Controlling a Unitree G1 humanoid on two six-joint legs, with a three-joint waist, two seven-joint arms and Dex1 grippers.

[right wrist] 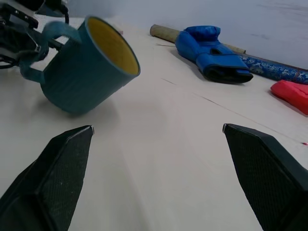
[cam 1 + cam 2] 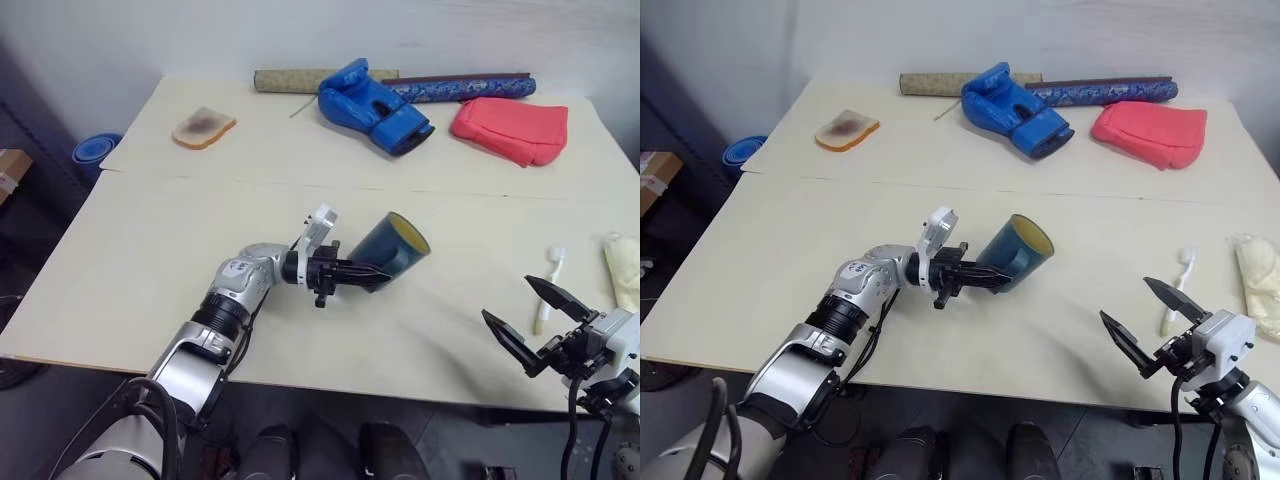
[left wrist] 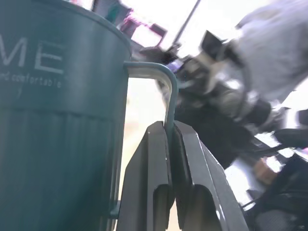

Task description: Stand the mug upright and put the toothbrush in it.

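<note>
Mug: we see the teal mug (image 2: 392, 250) with its yellow inside near the frame's centre, tilted, its mouth toward the upper right, low edge close to the pale surface (image 2: 150, 260).
Left gripper (image 2: 372, 276): its fingers (image 3: 154, 192) are clenched on the mug's thin handle, reaching in level from the left.
Right gripper (image 2: 528, 322): at lower right, fingers spread wide and grasping nothing.
Toothbrush: the white toothbrush (image 2: 549, 285) lies flat on the surface at right, just beyond the right gripper.
Far edge: we see a blue boxing glove (image 2: 375, 106) and a red pouch (image 2: 510, 128).
</note>
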